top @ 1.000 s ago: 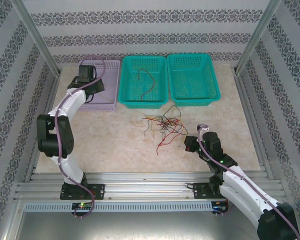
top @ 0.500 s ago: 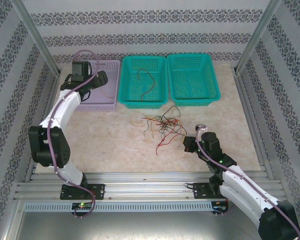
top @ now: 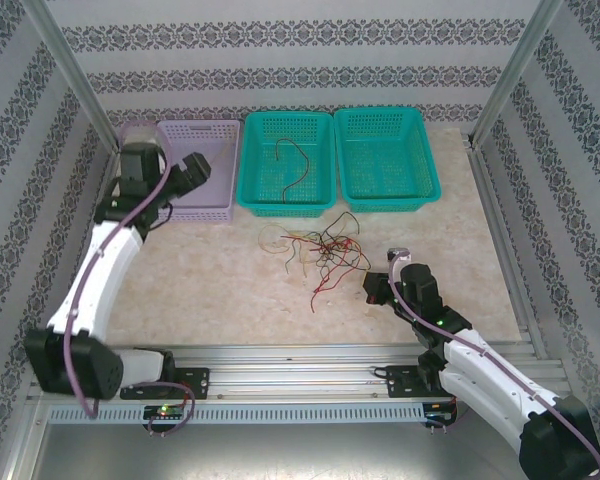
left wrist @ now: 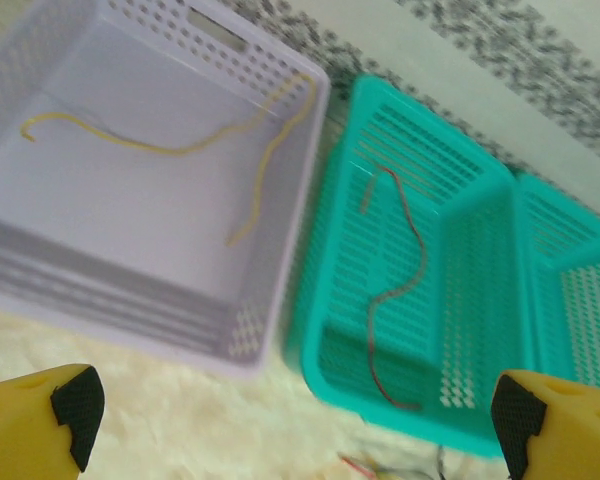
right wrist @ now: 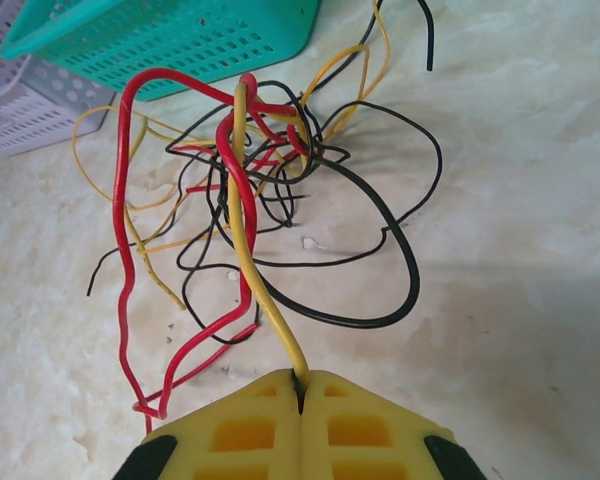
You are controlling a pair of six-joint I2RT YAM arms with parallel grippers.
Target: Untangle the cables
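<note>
Right wrist view: the right gripper (right wrist: 298,388) has its fingers pressed together on one yellow cable (right wrist: 248,250), which runs to 12 o'clock into the knot of cables (right wrist: 280,190) on the table (right wrist: 520,250). Judged step: one strand is being drawn out, and the next move calls for a slow pull toward 6 o'clock. The left gripper (left wrist: 292,415), fingers wide apart and empty, hangs near the lilac basket (left wrist: 110,300).

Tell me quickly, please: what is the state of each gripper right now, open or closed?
Left gripper: open, holding nothing, above the lilac basket.
Right gripper: closed on a yellow cable.
</note>
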